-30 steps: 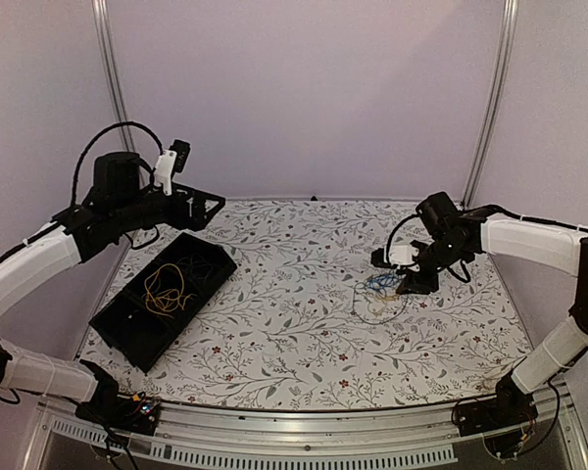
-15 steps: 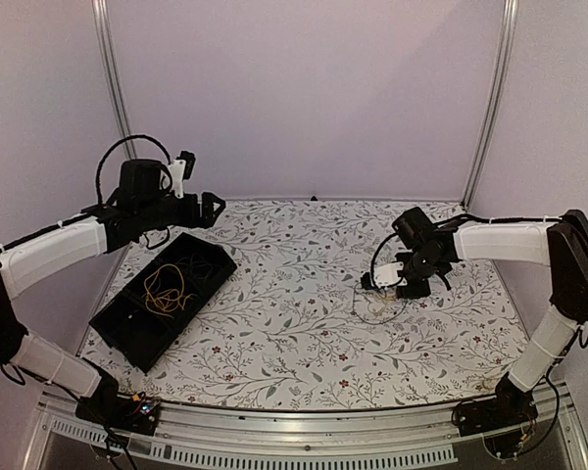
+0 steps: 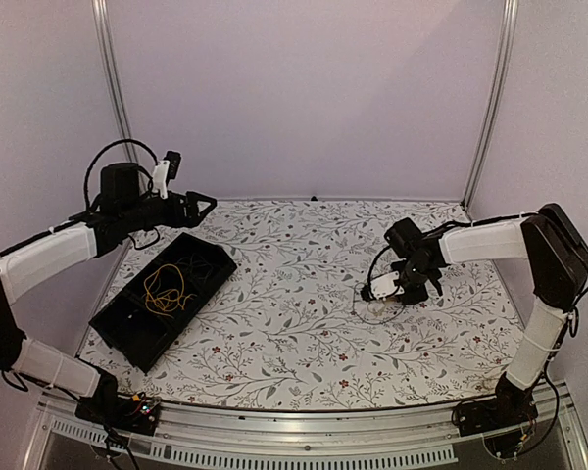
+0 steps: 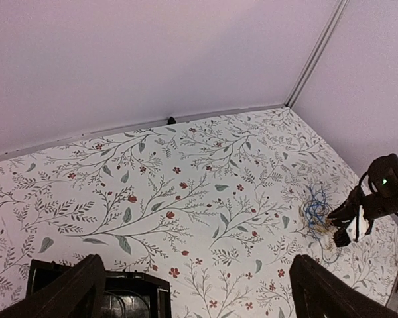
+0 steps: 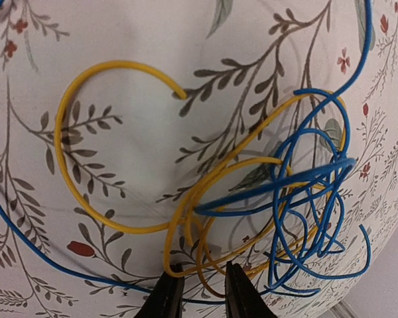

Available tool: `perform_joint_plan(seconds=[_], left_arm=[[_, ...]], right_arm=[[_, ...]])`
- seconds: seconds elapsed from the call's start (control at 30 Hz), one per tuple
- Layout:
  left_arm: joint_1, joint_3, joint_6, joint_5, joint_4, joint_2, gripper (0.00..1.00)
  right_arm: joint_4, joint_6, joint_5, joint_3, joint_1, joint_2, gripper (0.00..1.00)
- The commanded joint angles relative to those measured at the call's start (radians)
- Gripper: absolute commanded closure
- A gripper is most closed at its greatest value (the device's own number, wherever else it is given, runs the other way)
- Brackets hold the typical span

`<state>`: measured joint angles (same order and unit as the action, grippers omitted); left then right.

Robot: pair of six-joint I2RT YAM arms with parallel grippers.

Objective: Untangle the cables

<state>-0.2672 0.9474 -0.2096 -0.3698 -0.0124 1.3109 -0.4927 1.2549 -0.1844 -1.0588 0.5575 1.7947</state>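
Note:
A tangle of thin yellow and blue cables lies on the floral table; it also shows in the left wrist view. My right gripper is low over it, jaws narrowly open with yellow loops between the fingertips. In the top view the right gripper covers most of the tangle; a thin dark loop sticks out below it. A yellow cable lies in the black tray. My left gripper hangs wide open and empty above the tray's far end.
The black tray sits on the left of the table, its corner visible in the left wrist view. The booth's back wall and metal posts border the table. The right arm shows at the left wrist view's right edge.
My right gripper has moved down and left onto the tangle, now covering the blue loops. My left arm has shifted slightly at the upper left, still open.

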Motion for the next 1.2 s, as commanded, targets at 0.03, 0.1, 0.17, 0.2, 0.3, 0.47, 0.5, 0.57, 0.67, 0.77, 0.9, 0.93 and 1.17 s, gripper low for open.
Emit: perform_joint_plan(seconds=[0.03, 0.1, 0.17, 0.2, 0.3, 0.47, 0.5, 0.57, 0.67, 0.77, 0.9, 0.93, 1.17], left_arm=[[0.001, 0.031, 0.024, -0.035, 0.009, -0.022, 0.0], [-0.01, 0.016, 0.05, -0.019, 0.006, -0.057, 0.0], [-0.02, -0.013, 0.064, 0.027, -0.022, -0.094, 0.0], [-0.025, -0.026, 0.063, 0.048, -0.037, -0.11, 0.0], [-0.039, -0.033, 0.102, 0.107, -0.039, -0.13, 0.0], [-0.043, -0.026, 0.056, 0.35, -0.018, -0.129, 0.0], [-0.037, -0.018, 0.043, 0.404, -0.005, -0.124, 0.0], [-0.033, -0.017, 0.068, 0.489, -0.02, -0.104, 0.0], [-0.002, -0.035, 0.053, 0.578, -0.061, -0.075, 0.0], [0.074, -0.053, 0.019, 0.406, -0.1, -0.076, 0.01], [0.001, -0.082, 0.099, 0.33, -0.227, -0.115, 0.14], [-0.037, -0.06, 0.132, 0.318, -0.219, -0.11, 0.15], [-0.348, -0.012, 0.208, 0.254, -0.284, -0.079, 0.26]], right_arm=[[-0.02, 0.009, -0.026, -0.037, 0.007, 0.017, 0.87], [-0.042, 0.007, -0.026, -0.042, 0.008, 0.004, 0.95], [-0.084, -0.003, -0.02, -0.059, 0.011, -0.02, 0.99], [-0.116, -0.013, -0.011, -0.069, 0.011, -0.032, 1.0], [-0.198, -0.045, 0.046, -0.112, 0.014, -0.095, 1.0], [-0.334, -0.123, 0.224, -0.212, 0.015, -0.184, 1.0], [-0.363, -0.137, 0.259, -0.237, 0.015, -0.201, 1.0], [-0.413, -0.169, 0.321, -0.29, 0.014, -0.226, 1.0], [-0.472, -0.206, 0.402, -0.375, 0.013, -0.27, 1.0], [-0.501, -0.22, 0.441, -0.444, 0.012, -0.314, 1.0], [-0.497, -0.245, 0.524, -0.566, -0.049, -0.37, 1.0], [-0.483, -0.252, 0.543, -0.585, -0.082, -0.377, 1.0], [-0.324, -0.419, 0.845, -0.666, -0.288, -0.438, 1.0]])
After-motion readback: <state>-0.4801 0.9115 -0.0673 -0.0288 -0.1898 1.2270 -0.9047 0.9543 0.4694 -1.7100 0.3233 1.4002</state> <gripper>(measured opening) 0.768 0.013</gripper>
